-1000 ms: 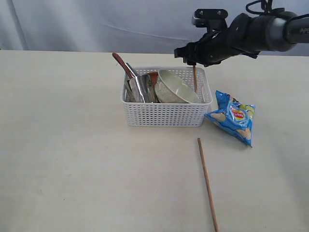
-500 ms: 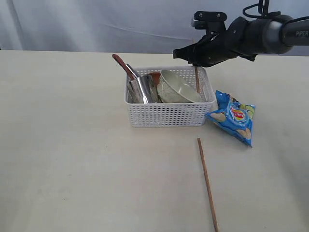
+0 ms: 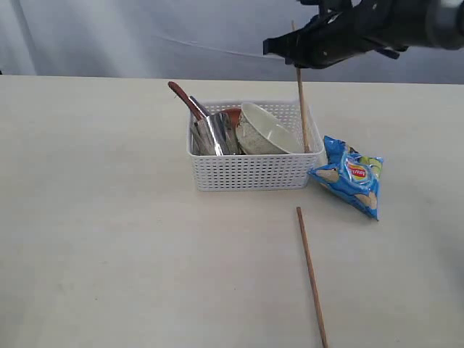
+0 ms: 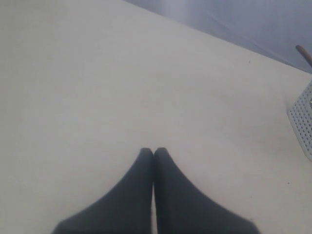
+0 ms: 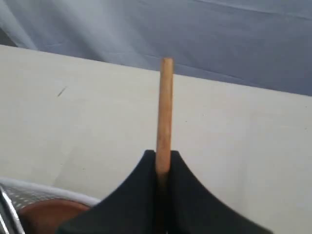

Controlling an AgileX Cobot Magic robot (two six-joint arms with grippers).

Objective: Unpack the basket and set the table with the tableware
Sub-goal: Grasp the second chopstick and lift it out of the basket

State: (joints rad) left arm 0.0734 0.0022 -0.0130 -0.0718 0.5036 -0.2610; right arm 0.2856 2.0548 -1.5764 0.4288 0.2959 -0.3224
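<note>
The white lattice basket (image 3: 250, 172) stands mid-table holding a cream bowl (image 3: 268, 132), a steel cup (image 3: 214, 135), a dark wooden spoon (image 3: 183, 96) and a sliver of the reddish-brown plate (image 3: 232, 114). My right gripper (image 3: 296, 49) hovers above the basket's right end, shut on a wooden chopstick (image 3: 302, 109) that hangs nearly upright with its lower end still inside the basket. The right wrist view shows that chopstick (image 5: 165, 109) pinched at the right gripper (image 5: 163, 157). A second chopstick (image 3: 311, 274) lies on the table (image 3: 109, 217) in front. My left gripper (image 4: 154, 152) is shut over bare tabletop.
A blue crinkly chips bag (image 3: 349, 176) lies against the basket's right side. A grey curtain (image 3: 145, 36) backs the table. The basket's corner (image 4: 303, 114) shows at the edge of the left wrist view.
My right gripper has risen, drawing the chopstick up out of the basket. The basket has shifted slightly to the right.
</note>
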